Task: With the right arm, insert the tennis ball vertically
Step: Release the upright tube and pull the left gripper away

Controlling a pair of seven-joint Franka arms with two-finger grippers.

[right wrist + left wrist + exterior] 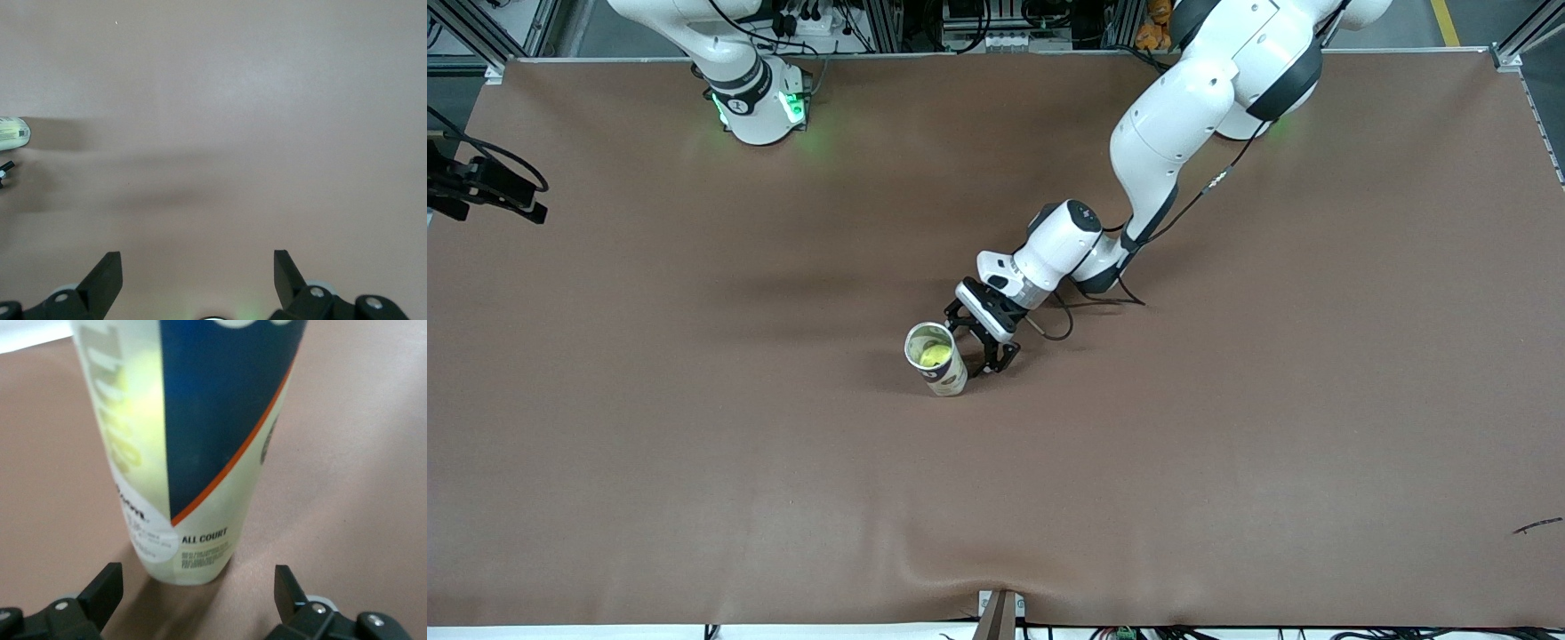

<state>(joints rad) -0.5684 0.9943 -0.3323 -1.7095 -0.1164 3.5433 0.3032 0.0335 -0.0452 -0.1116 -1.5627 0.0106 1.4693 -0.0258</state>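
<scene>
A clear tennis ball can with a blue and white label stands upright on the brown table, near the middle. A yellow tennis ball sits inside it, seen through the open top. My left gripper is low at the table beside the can, open, fingers apart from the can. In the left wrist view the can stands just ahead of the open left gripper. My right gripper is open and empty above bare table; the can's base shows at that view's edge. The right gripper is at the left edge of the front view.
The brown mat covers the whole table. My black right gripper sticks in at the right arm's end. A small dark scrap lies near the left arm's end, close to the front camera.
</scene>
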